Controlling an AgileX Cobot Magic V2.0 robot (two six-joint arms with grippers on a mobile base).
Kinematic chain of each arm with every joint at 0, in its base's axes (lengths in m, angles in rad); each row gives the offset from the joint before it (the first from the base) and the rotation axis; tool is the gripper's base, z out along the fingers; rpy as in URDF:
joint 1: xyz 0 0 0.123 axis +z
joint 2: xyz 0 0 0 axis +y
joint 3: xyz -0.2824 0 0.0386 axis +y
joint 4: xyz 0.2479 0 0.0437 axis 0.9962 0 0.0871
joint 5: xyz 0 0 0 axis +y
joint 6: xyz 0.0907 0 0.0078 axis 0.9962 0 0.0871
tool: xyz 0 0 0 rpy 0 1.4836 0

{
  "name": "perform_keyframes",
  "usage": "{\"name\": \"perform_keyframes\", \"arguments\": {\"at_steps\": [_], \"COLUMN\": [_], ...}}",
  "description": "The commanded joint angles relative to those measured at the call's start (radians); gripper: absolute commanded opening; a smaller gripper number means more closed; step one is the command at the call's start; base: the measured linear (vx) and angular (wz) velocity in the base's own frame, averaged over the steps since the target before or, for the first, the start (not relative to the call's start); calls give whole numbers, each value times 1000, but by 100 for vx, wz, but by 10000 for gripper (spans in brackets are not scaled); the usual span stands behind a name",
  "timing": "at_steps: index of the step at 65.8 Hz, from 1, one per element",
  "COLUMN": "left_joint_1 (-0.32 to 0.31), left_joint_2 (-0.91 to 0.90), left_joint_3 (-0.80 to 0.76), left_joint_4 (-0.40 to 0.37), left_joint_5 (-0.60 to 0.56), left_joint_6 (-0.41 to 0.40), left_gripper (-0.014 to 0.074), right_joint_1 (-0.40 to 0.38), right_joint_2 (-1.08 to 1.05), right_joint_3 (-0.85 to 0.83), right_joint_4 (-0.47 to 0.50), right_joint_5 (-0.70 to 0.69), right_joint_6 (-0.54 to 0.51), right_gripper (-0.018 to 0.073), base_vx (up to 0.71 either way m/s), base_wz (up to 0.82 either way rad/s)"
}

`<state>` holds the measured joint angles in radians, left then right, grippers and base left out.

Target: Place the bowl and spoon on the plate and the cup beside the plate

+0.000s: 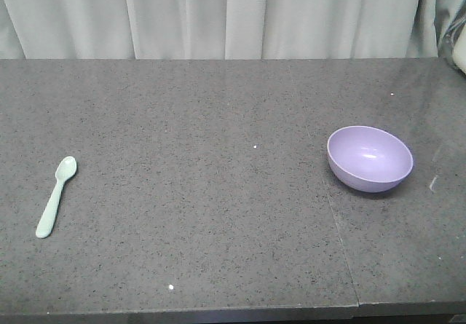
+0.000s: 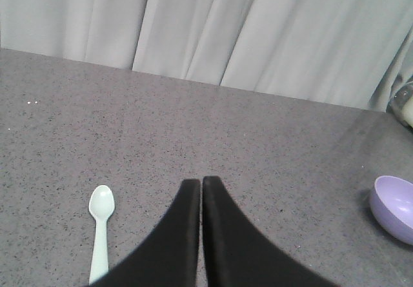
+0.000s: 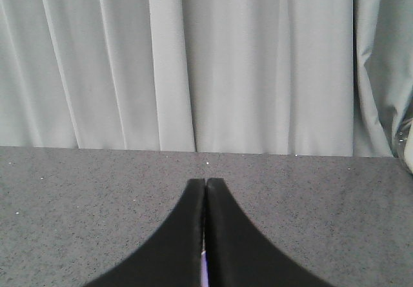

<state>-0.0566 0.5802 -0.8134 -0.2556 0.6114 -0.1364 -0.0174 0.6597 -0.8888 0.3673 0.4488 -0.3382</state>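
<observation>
Front view: small pale mint-green plastic spoon lies lower left of frame on grey speckled worktop, head toward the curtain. Round lavender-purple plastic bowl sits right of centre, well apart from it. Left pincer & right pincer: tips together, holding nothing.

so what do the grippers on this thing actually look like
Only the wrist views show them. The left gripper and right gripper look alike: two plain matte black fingers each, broad at the base and curving in to narrow, squared tips. No cables, markings or logos show, and the arms themselves are out of view.
</observation>
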Motion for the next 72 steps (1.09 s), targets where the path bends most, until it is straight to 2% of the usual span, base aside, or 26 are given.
{"name": "perform_keyframes", "arguments": {"at_steps": [1, 6, 13, 29, 36, 51, 65, 72], "left_joint_1": [-2, -2, -2, -2, -2, -2, -2, -2], "left_joint_2": [34, 66, 122, 217, 269, 421, 549, 604], "left_joint_3": [-37, -37, -37, -37, -56, -275, -448, -468], "left_joint_4": [-14, -18, -18, -11, -11, -2, 200, 244], "left_joint_5": [-74, -62, -45, -6, 48, 236, 364, 411], "left_joint_6": [39, 81, 81, 81, 79, 78, 63, 41], "left_gripper": [0, 23, 102, 433, 521, 513, 494, 492], "right_joint_1": [-7, -7, -7, -7, -7, -7, -7, -7], "right_joint_2": [6, 6, 6, 6, 6, 6, 6, 6], "right_joint_3": [-32, -32, -32, -32, -32, -32, -32, -32], "right_joint_4": [5, 5, 5, 4, 4, 5, 5, 5], "right_joint_5": [-55, -50, -50, -51, -51, -45, -39, -39], "right_joint_6": [-11, -11, -11, -11, -11, -10, -10, -10], "right_gripper": [-6, -6, -6, -6, -6, -6, -6, -6], "base_vx": [0, 0, 0, 0, 0, 0, 0, 0], "base_wz": [0, 0, 0, 0, 0, 0, 0, 0]}}
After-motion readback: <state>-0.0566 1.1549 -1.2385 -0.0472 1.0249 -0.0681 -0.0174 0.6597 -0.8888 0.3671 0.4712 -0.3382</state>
